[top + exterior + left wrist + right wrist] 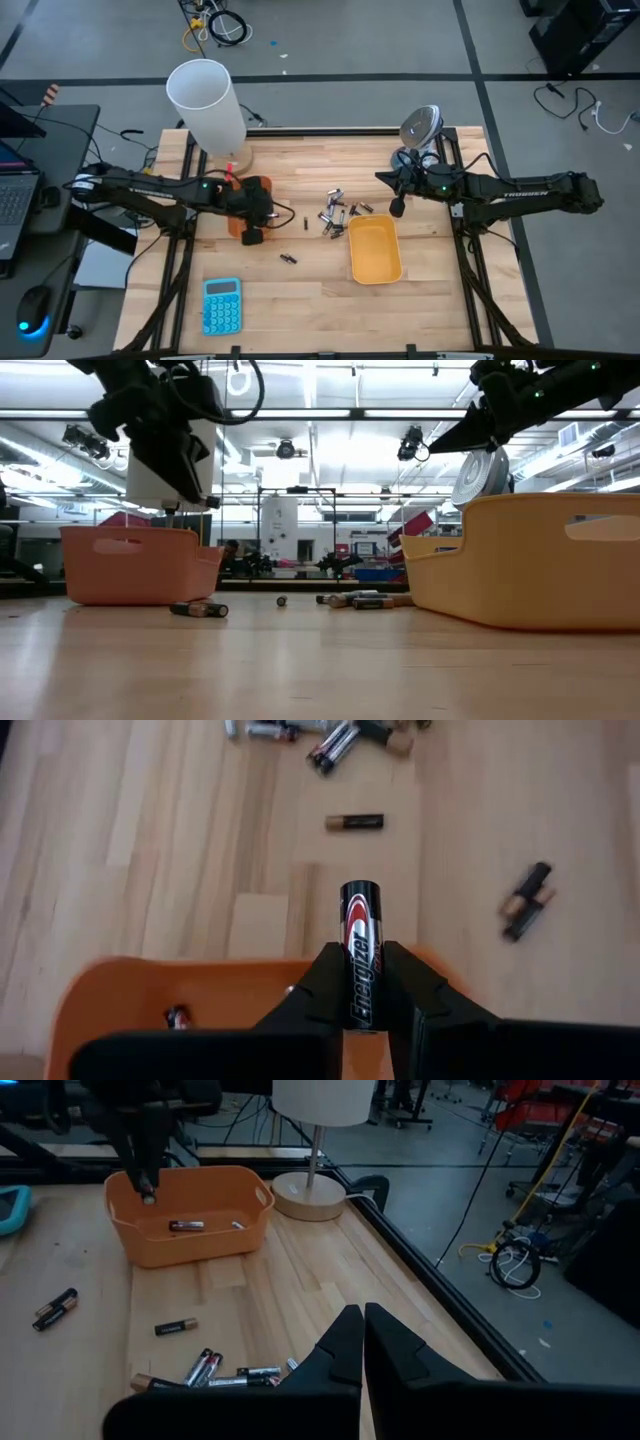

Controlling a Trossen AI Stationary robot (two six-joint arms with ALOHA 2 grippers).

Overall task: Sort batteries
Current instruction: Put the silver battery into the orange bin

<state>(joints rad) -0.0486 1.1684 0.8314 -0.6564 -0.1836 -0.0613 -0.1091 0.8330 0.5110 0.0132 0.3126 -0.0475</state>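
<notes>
Gripped roughly level in the left hand, a black battery hangs over the orange tray's rim; loose batteries beside the yellow tray; right hand clenched, empty, above them.

"Energizer" on black battery; "TROSSEN" on right arm.

The table is pale matt wood planks; beside the glossy black-and-silver battery held over it, the orange tray looks like smooth plastic, as does the yellow tray.
</notes>
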